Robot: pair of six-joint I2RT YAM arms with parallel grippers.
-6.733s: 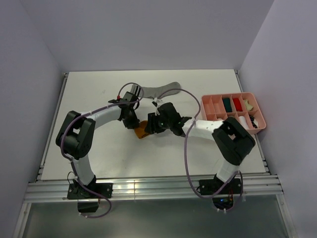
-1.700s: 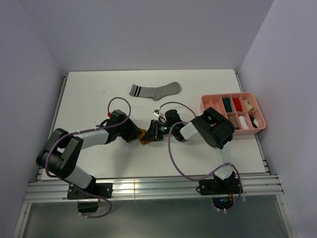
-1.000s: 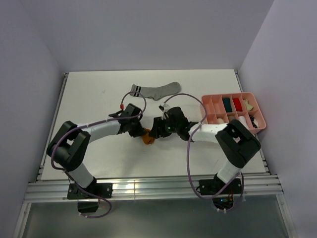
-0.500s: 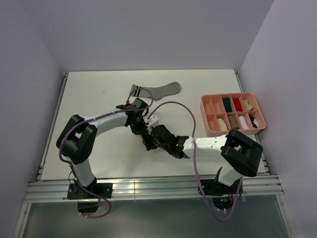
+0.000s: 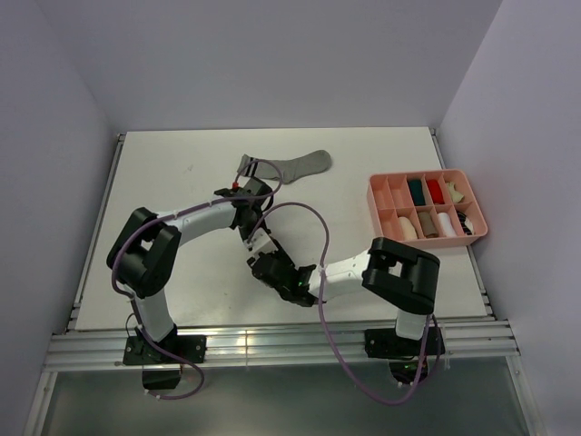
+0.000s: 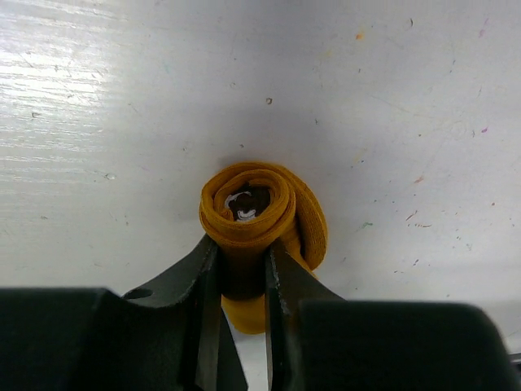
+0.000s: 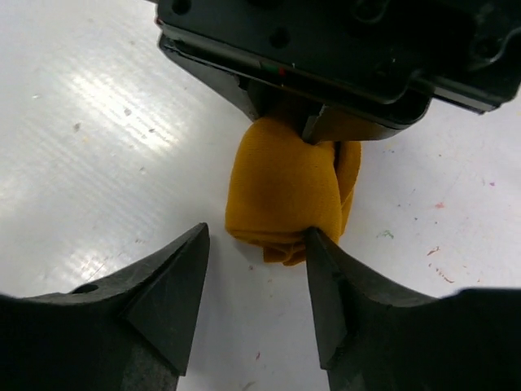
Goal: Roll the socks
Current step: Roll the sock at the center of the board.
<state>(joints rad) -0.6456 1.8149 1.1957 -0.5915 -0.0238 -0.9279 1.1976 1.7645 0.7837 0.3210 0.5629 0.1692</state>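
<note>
1. The right gripper is nearest. Over the last second it has swung from the right of the roll round to its near side, with the arm folded low across the near desk. Its fingers stand apart and grip nothing; the roll's end lies between them, with one tip touching or just beside the fabric
2. The mustard-orange sock was a loose flat patch several seconds ago and is now a tight coil near the middle of the desk. From above, the two grippers hide it
3. The left gripper closed anew on the coil a moment ago. Its fingers are clamped on the coil from both sides, pinning the wraps together
4. This sock looks all but rolled. The open right fingers seem placed to take the coil over or to tuck its end, and if the left lets go first the wraps could spring loose
5. The pink tray sits at the right of the desk where it was, well apart from both grippers
6. The grey sock lies flat at the far middle, unmoved over the last seconds and not yet rolled, so it is probably next
</note>
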